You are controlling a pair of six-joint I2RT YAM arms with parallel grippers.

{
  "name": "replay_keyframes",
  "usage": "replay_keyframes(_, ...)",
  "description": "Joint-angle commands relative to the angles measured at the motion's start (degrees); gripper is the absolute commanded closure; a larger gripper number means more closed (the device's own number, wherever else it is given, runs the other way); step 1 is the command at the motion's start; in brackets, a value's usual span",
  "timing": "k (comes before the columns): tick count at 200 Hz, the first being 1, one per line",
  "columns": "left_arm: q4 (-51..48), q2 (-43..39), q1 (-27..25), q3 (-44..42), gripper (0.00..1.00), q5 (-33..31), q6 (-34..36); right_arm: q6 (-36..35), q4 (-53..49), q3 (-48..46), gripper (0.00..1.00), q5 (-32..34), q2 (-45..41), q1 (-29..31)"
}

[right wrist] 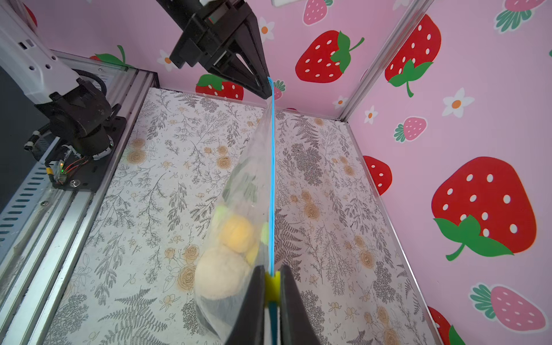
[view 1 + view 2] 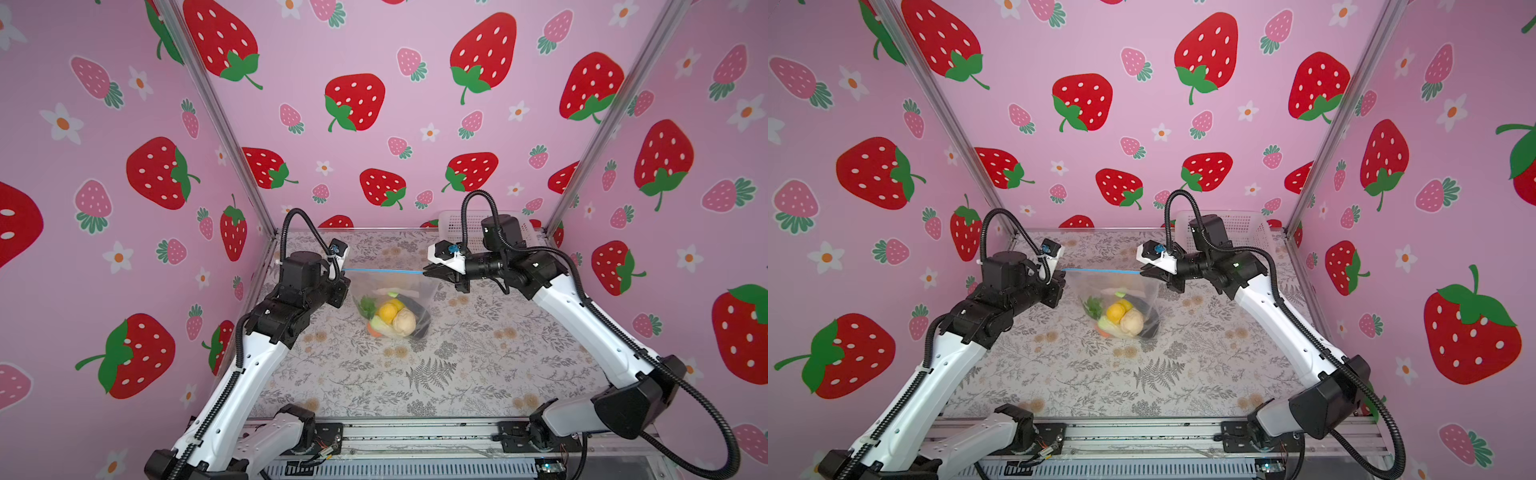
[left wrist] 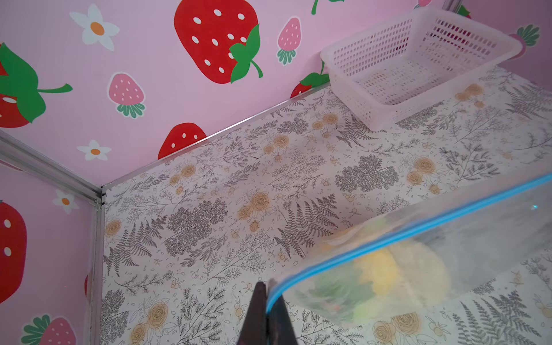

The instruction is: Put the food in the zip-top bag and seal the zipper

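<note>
The clear zip-top bag (image 2: 419, 291) hangs between my two grippers above the middle of the table. Its blue zipper (image 2: 382, 271) is stretched in a straight line from one to the other. The food (image 2: 392, 318) sits bunched in the bag's bottom: an orange, a pale round piece, green leaves, something dark. My left gripper (image 3: 266, 294) is shut on the zipper's (image 3: 388, 236) left end. My right gripper (image 1: 272, 277) is shut on the yellow slider (image 1: 271, 288) at the right end of the strip (image 1: 272, 179). Both grippers (image 2: 1062, 270) (image 2: 1141, 273) show in both top views.
A white mesh basket (image 3: 358, 89) (image 2: 451, 218) stands empty at the back right corner, behind my right arm. Pink strawberry walls close the table on three sides. The metal rail with the arm bases (image 2: 415, 436) runs along the front edge.
</note>
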Motion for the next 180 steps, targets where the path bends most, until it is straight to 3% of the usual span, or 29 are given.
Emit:
replay_keyframes(1, -1.4, -0.1, 1.6, 2.1, 1.00, -3.9, -0.7, -0.1, -0.4, -0.3, 1.00, -1.0, -2.9, -1.2)
replay_keyframes(180, -1.6, -0.1, 2.7, 2.0, 1.00, -2.8, -1.3, 0.0, 0.0, -1.1, 1.00, -1.0, -3.7, -2.2)
